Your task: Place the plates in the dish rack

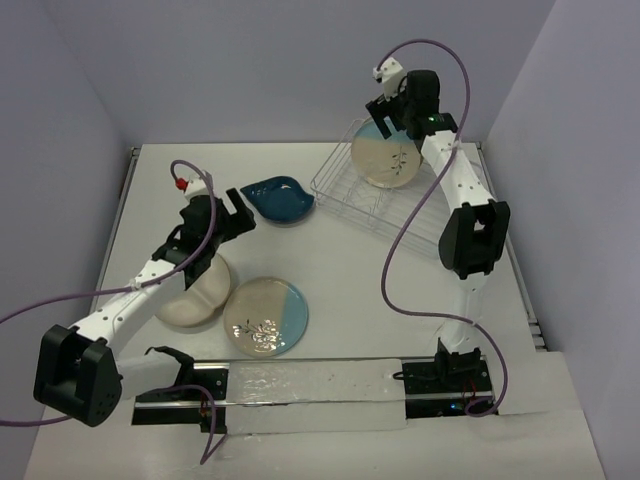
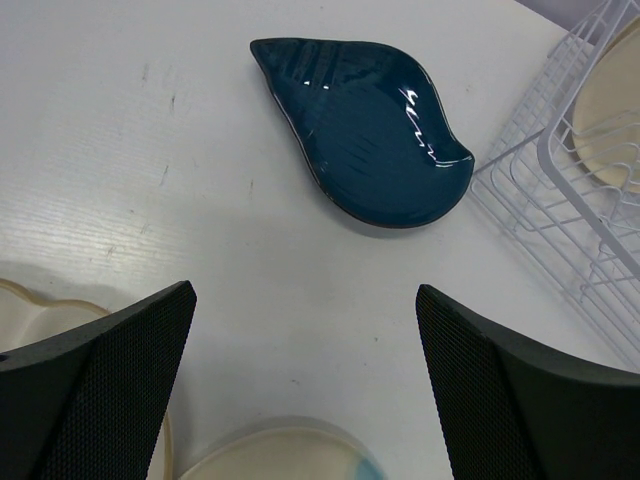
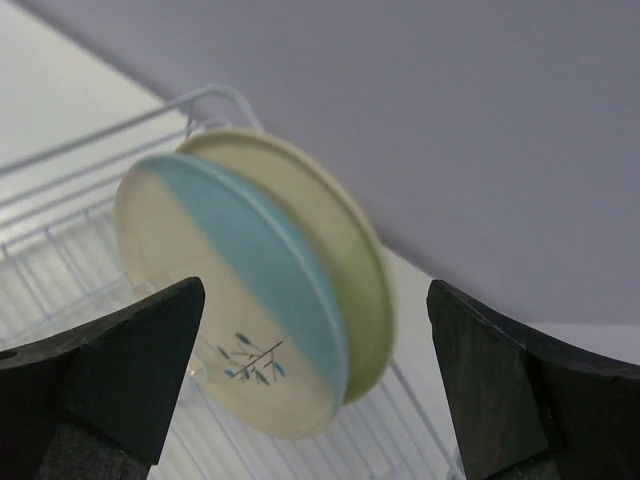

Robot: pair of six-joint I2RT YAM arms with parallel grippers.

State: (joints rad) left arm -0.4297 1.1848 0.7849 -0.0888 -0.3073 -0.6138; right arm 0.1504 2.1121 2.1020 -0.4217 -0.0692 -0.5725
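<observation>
White tabletop [image 1: 400, 300]; blue leaf dish [image 1: 278, 198] lies sideways, tip leftward.

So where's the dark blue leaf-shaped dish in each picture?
Top external: the dark blue leaf-shaped ceramic dish lies a little left of the middle, just left of the white wire dish rack.
Left wrist: upper middle, with the rack at the right edge.
Right wrist: not in it; only the rack with two plates in it shows, on the left.
Shared landmark: the rack, seen in all three.

Dk blue leaf dish [image 2: 360, 125], cream/lt-blue plate [image 1: 266, 318] w/ sprig, white wire rack [image 2: 575, 215].
</observation>
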